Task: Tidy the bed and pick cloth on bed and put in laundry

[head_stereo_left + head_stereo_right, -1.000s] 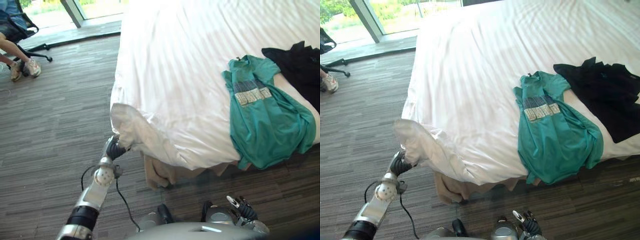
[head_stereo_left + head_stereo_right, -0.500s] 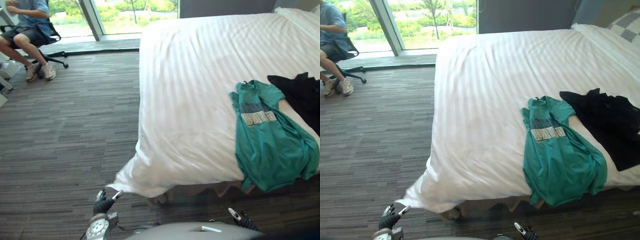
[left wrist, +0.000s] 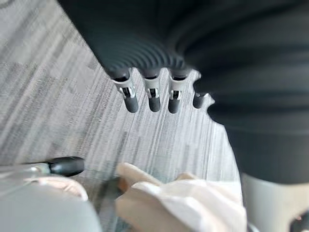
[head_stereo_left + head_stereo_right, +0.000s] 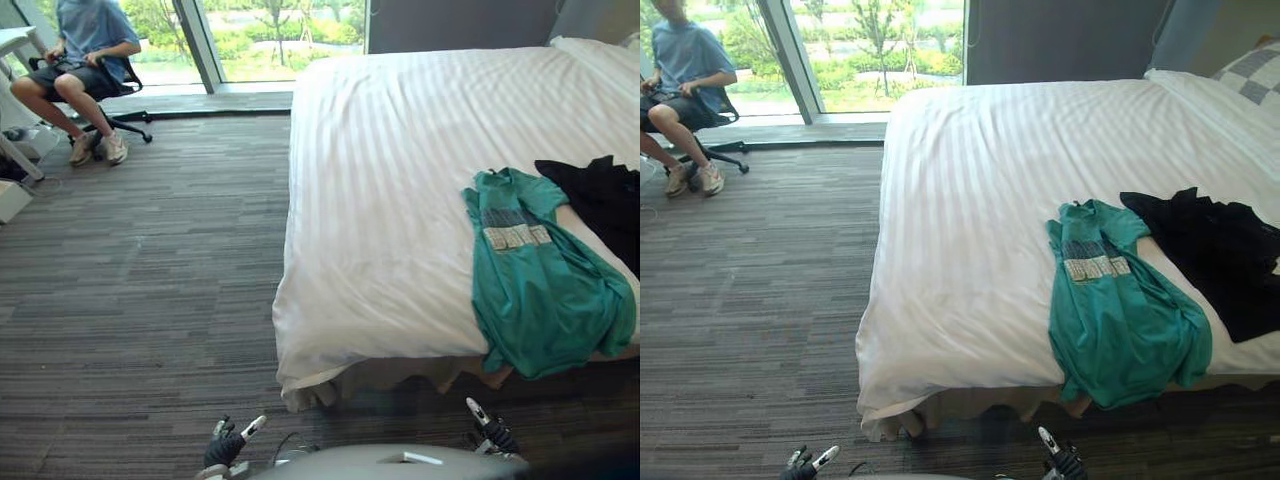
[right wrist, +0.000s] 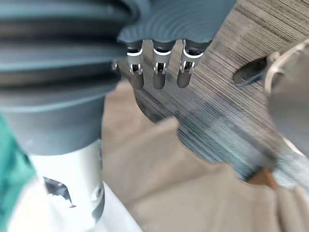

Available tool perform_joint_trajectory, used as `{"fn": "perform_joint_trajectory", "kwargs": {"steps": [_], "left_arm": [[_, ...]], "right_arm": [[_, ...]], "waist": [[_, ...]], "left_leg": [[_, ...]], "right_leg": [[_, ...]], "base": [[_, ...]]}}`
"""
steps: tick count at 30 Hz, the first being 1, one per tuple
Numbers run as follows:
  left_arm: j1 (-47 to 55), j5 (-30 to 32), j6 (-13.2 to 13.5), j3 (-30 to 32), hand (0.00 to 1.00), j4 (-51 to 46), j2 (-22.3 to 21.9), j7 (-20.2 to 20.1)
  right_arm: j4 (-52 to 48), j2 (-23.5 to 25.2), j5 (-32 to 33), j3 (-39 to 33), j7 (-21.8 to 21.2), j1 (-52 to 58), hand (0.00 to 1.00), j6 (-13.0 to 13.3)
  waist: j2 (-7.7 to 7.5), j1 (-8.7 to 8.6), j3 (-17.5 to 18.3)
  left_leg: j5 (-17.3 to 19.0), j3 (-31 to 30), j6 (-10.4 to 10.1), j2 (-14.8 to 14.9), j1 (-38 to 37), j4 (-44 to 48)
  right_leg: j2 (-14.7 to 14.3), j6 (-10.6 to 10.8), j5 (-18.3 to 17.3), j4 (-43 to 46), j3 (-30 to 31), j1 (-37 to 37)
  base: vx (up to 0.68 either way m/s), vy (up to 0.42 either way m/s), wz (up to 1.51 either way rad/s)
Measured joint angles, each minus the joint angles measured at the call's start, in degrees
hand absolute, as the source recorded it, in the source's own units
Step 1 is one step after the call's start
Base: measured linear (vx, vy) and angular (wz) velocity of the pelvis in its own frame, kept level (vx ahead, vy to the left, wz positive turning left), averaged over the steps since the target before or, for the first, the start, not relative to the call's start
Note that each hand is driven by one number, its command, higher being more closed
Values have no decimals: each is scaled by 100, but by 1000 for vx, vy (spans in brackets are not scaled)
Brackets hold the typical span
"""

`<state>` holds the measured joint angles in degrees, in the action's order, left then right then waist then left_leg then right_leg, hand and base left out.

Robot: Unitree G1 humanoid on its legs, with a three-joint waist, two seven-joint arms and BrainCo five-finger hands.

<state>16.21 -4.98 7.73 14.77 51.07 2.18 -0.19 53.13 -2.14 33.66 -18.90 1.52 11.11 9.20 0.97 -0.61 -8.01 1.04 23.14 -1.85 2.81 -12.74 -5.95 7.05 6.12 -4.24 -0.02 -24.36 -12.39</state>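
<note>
Bed [image 4: 400, 150]: big and white. The sheet lies mostly flat. The near left corner hangs down a bit bunched.
Floor [image 4: 150, 280]: grey carpet. There is lots of open room left of the bed and along its near edge.
Person [image 4: 85, 50]: sits on a chair far off by the window, well out of the way.
Green shirt [image 4: 530, 280]: lies on the near right part of the bed. Its long way runs from the bed's middle toward the robot, and its bottom end hangs over the near edge.
Black cloth [image 4: 600, 195]: just beside the green shirt, further right. It may be a shirt too, but that is hard to tell.
Right hand [image 4: 493, 437]: low by the bed's near edge, fingers loose and straight, holding nothing. It is the nearer hand, and the green shirt lies ahead of it, a little to the right.
Left hand [image 4: 222, 450]: low over the floor near the bunched corner, fingers spread and empty, well apart from both cloths.
</note>
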Motion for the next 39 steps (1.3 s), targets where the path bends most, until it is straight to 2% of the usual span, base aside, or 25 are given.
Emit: {"fn": "perform_joint_trajectory", "kwargs": {"steps": [4, 8, 11, 12, 13, 14, 15, 16, 18, 19, 21, 22, 24, 26, 28, 31, 33, 36, 39], "left_arm": [[-34, -1, -14, -214, 0, -3, 10, -121], [-98, -13, -112, -349, 0, -12, 72, -127], [-122, -12, -137, -353, 0, -46, 77, -201], [-65, -14, -143, -352, 0, -76, 87, -202], [40, -15, -181, -352, 0, -187, 95, -202], [77, -16, -186, -352, 0, -224, 98, -203], [140, -27, -185, -352, 0, -267, 130, -217], [147, -29, -185, -353, 0, -267, 149, -224], [160, -56, -170, -355, 0, -267, 248, -247], [161, -55, -158, -355, 0, -267, 269, -246], [198, -54, -47, -358, 0, -263, 294, -239], [200, -56, -32, -363, 0, -260, 297, -236], [205, -61, 54, -529, 0, -256, 371, -229], [207, -61, 74, -588, 0, -242, 393, -235], [207, -65, 161, -606, 0, -185, 400, -233], [188, -75, 179, -830, 0, -86, 482, -248], [153, -220, 209, -834, 0, 3, 512, -311], [60, -368, 266, -833, 0, -3, 518, -422], [-170, -589, 266, -803, 0, -41, 580, -486]], "right_arm": [[-637, -31, 101, -164, 324, -49, 0, 303], [-1155, -164, 93, -497, 336, -475, 0, 455], [-2172, -341, 97, -953, -115, -464, 0, 594], [-2842, -411, 95, -1030, -306, -390, 100, 618], [-3505, -510, 80, -1031, -485, -364, 100, 610], [-3694, -544, 67, -1031, -559, -364, 100, 608], [-4409, -659, -25, -1048, -911, -358, 100, 591], [-4664, -703, -47, -1039, -1030, -355, 100, 578], [-5556, -836, -134, -993, -1727, -368, 100, 458], [-5736, -861, -134, -958, -1881, -386, 100, 423], [-6254, -1146, -136, -556, -2504, -524, 100, 259], [-6332, -1229, -137, -395, -2616, -576, 100, 202], [-6345, -1445, -147, 393, -2941, -938, 100, -62], [-6307, -1489, -226, 933, -3087, -1169, 100, -215], [-6159, -1490, -362, 1956, -3216, -1522, 100, -402], [-5786, -1485, -472, 2795, -3208, -1958, 100, -500], [-5423, -1438, -589, 3450, -3027, -2499, 100, -643], [-5164, -1316, -635, 3925, -2780, -3081, 100, -828], [-4797, -1016, -635, 4193, -2490, -3856, 100, -1005]], "waist": [[31, -2, 22], [29, -8, 31], [17, -18, 40], [9, -41, 36], [6, -107, 35], [6, -133, 35], [-25, -175, 18], [-38, -183, 10], [-99, -191, -12], [-114, -189, -20], [-166, -191, -10], [-173, -188, -6], [-200, -160, 14], [-204, -125, 16], [-200, 21, 17], [-198, 92, 16], [-200, 213, 9], [-211, 407, -39], [-332, 614, -275]], "left_leg": [[3, 38, -4, 7, -1, 1], [7, 168, -9, 24, 38, 3], [11, 180, -8, 14, 112, 21], [19, 183, -8, 14, 118, 31], [30, 184, -19, 18, 116, 34], [31, 184, -21, 19, 115, 34], [32, 179, -22, 23, 111, 36], [32, 179, -22, 23, 101, 37], [31, 166, -23, 26, 86, 38], [31, 164, -23, 28, 82, 38], [31, 157, -23, 26, 78, 38], [32, 153, -23, 26, 74, 38], [31, 136, -23, 25, 70, 39], [31, 116, -22, 24, 67, 39], [26, 67, -14, 16, 59, 38], [2, -58, 18, -2, 71, 37], [-31, -187, 48, -22, 135, 35], [-89, -360, 75, -34, 299, 35], [-228, -626, 94, -24, 592, 46]], "right_leg": [[-12, -4, 7, -7, 92, 19], [-43, -12, 76, -25, 242, 119], [-50, 13, 146, -120, 247, 155], [-52, 15, 148, -120, 265, 170], [-59, 15, 148, -120, 301, 183], [-61, 15, 148, -121, 307, 185], [-78, 15, 149, -120, 315, 185], [-84, 14, 149, -119, 320, 180], [-96, 10, 152, -117, 324, 170], [-99, 9, 152, -116, 324, 166], [-92, 8, 152, -113, 331, 167], [-89, 8, 152, -107, 331, 165], [-89, 9, 152, -104, 325, 157], [-89, 10, 153, -104, 317, 147], [-86, 12, 154, -103, 302, 127], [-69, 15, 155, -102, 183, 78], [-56, 17, 156, -103, 76, 78], [-39, 16, 157, -106, -78, 147], [-46, -19, 183, -102, -329, 256]], "base": [[-9, 4, -4], [17, 7, -17], [52, 3, -1], [68, 2, -9], [66, -2, -9], [62, -21, -8], [36, -19, -4], [36, -26, -5], [6, -9, -2], [0, 0, 0], [0, 0, 0], [0, 0, 0], [-41, -13, 2], [-54, -15, 4], [-61, -17, 6], [-38, -13, 19], [-52, -13, 25], [-38, -19, 34], [-33, -34, 44]]}}
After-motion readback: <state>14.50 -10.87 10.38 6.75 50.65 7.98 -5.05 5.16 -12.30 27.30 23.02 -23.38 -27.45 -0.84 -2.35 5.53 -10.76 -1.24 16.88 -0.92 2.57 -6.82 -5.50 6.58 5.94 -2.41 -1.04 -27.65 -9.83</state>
